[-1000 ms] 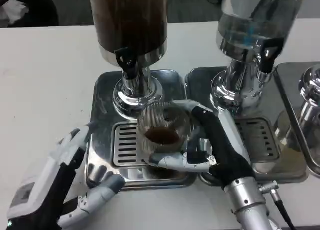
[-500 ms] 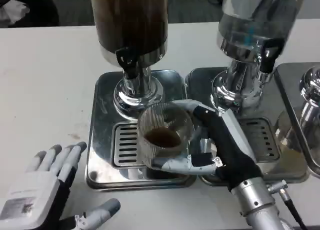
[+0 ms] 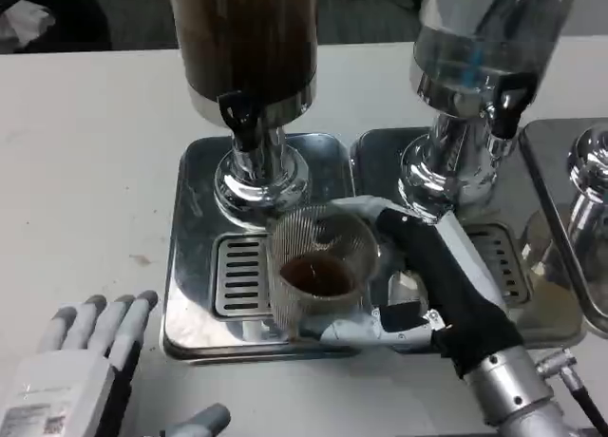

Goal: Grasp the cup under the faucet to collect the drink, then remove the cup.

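A clear ribbed cup (image 3: 317,271) with brown drink in its bottom stands over the slotted drip grate (image 3: 237,275), a little in front of the black faucet (image 3: 240,122) of the dark-drink dispenser (image 3: 244,47). My right hand (image 3: 418,285) wraps the cup from the right, fingers under and around its near side. At the lower left my left hand (image 3: 81,370) hovers over the white table with its fingers spread and nothing in it.
The steel drip tray (image 3: 195,209) holds the dark dispenser's base. A second dispenser (image 3: 480,57) with clear liquid stands on its own tray (image 3: 513,266) to the right, and a third steel base (image 3: 591,180) is at the right edge.
My right hand has drawn the cup slightly toward me and to the right, away from the faucet. My left hand has pulled back from the tray's front corner to the lower left.
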